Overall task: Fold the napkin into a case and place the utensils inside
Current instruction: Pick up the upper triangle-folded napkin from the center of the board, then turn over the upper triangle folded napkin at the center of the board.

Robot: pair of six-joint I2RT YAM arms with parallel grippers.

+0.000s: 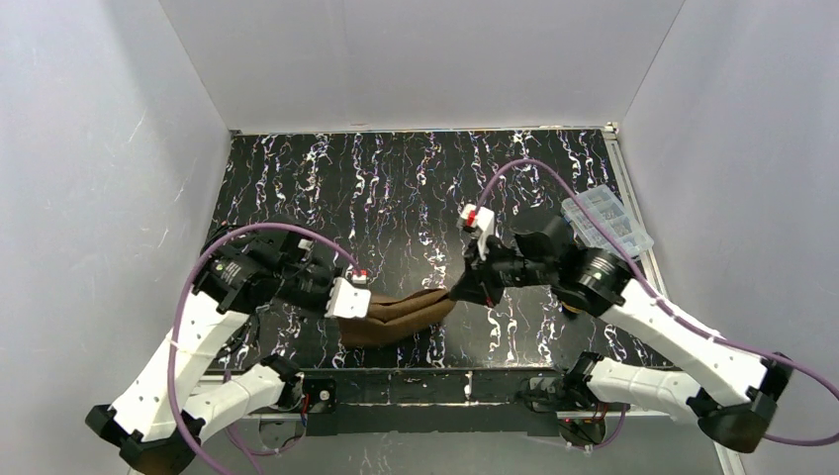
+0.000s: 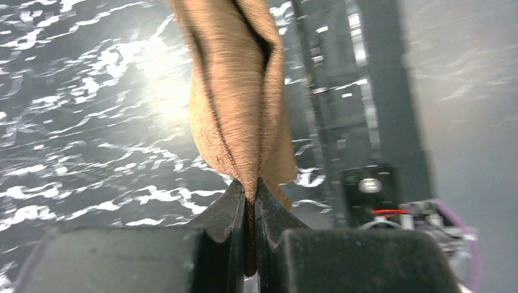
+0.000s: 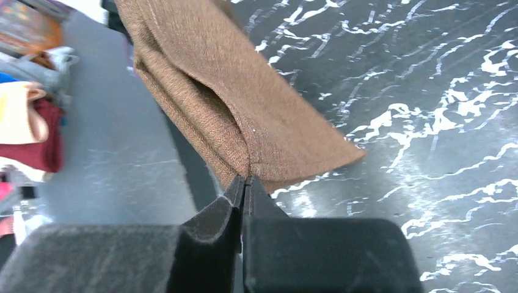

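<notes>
Top external view: the napkin [image 1: 401, 317], brown and folded into a narrow, layered strip, sags between both arms over the near half of the black marbled table [image 1: 396, 188]. The left gripper [image 1: 362, 303] is clamped tight on its left end and the right gripper [image 1: 457, 294] pinches its right end. The wrist views show woven layers gaping apart.

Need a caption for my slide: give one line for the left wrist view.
Left hand pinching one end of the folded brown napkin, black marbled table behind it.
</notes>
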